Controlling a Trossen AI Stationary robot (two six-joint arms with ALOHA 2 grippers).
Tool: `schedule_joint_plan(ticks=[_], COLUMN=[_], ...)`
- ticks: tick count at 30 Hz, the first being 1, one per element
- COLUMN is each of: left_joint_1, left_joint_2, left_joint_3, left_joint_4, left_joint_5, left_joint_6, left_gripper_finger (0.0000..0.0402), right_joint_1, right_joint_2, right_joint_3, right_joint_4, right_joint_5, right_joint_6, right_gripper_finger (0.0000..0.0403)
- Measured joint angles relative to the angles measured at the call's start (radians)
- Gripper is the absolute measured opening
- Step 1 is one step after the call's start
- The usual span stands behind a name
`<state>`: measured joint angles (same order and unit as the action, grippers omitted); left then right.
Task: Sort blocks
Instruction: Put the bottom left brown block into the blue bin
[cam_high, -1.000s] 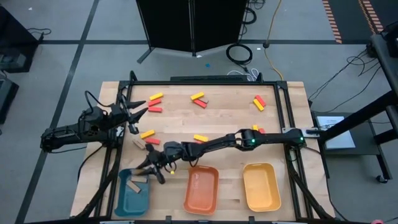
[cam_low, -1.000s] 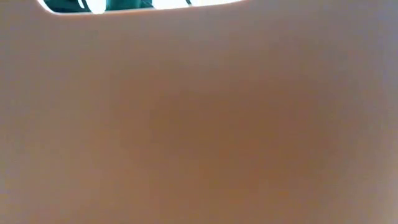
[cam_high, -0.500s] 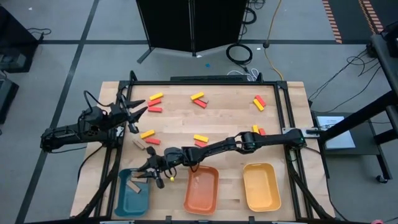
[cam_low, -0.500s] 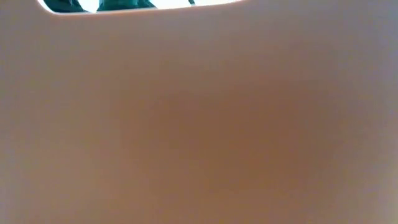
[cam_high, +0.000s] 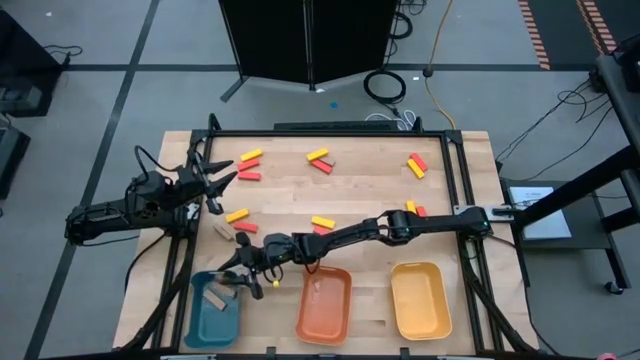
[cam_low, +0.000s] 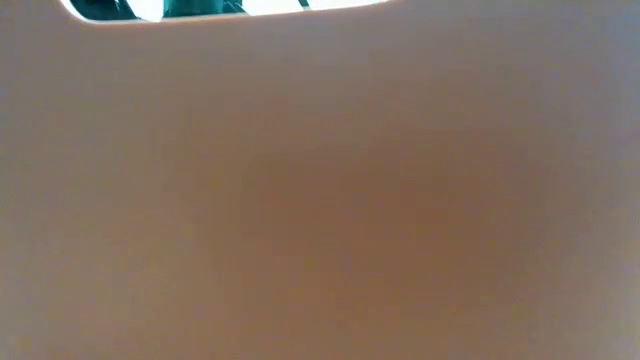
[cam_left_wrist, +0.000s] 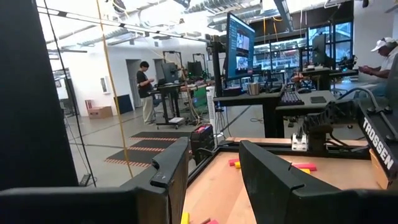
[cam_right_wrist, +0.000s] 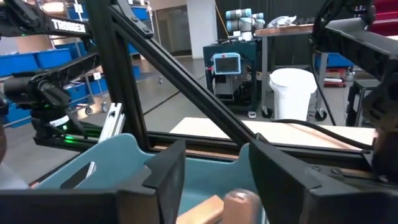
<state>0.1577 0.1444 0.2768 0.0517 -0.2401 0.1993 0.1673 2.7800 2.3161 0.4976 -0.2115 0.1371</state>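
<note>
Right gripper (cam_high: 243, 281) hangs over the far rim of the blue tray (cam_high: 213, 318) at the worktop's near left corner, its fingers standing apart with nothing between them. Two tan blocks (cam_high: 214, 297) lie inside that tray; the wrist view shows one just beneath the fingers. Beside it along the near edge sit the orange tray (cam_high: 324, 303), which is empty, and the yellow tray (cam_high: 418, 298). Red and yellow blocks (cam_high: 322, 224) lie scattered in small pairs across the middle and far side of the worktop. Left gripper (cam_high: 225, 183) waits at the left edge, fingers partly apart, empty.
</note>
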Motion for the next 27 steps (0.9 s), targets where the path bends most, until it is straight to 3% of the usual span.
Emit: schedule_joint_plan(ticks=[8,12,16,19,24,27], left_joint_1=[0.000,0.000,0.000,0.000,-0.003,-0.003], left_joint_2=[0.000,0.000,0.000,0.000,0.002,0.015], left_joint_3=[0.000,0.000,0.000,0.001,0.055,0.079], left_joint_4=[0.000,-0.003,-0.010,-0.011,-0.047,-0.124], left_joint_5=[0.000,0.000,0.000,0.005,0.223,0.226], left_joint_6=[0.000,-0.002,-0.001,-0.037,-0.157,-0.207], left_gripper_finger=[0.0141,0.0141,0.0141,0.0141,0.0141,0.0141], right_joint_1=[-0.020,-0.062,-0.105,-0.133,-0.185,-0.208], right_joint_2=[-0.014,-0.072,-0.096,-0.087,-0.154,-0.216], right_joint_3=[0.000,0.001,0.003,-0.001,-0.002,0.002], right_joint_4=[-0.019,-0.113,-0.305,-0.461,-0.808,-0.931], right_joint_5=[-0.002,0.017,0.072,0.057,-0.086,-0.081], right_joint_6=[-0.047,0.010,0.091,0.088,0.009,-0.096], right_gripper_finger=[0.0185,0.0182,0.0181,0.0181,0.0181,0.0181])
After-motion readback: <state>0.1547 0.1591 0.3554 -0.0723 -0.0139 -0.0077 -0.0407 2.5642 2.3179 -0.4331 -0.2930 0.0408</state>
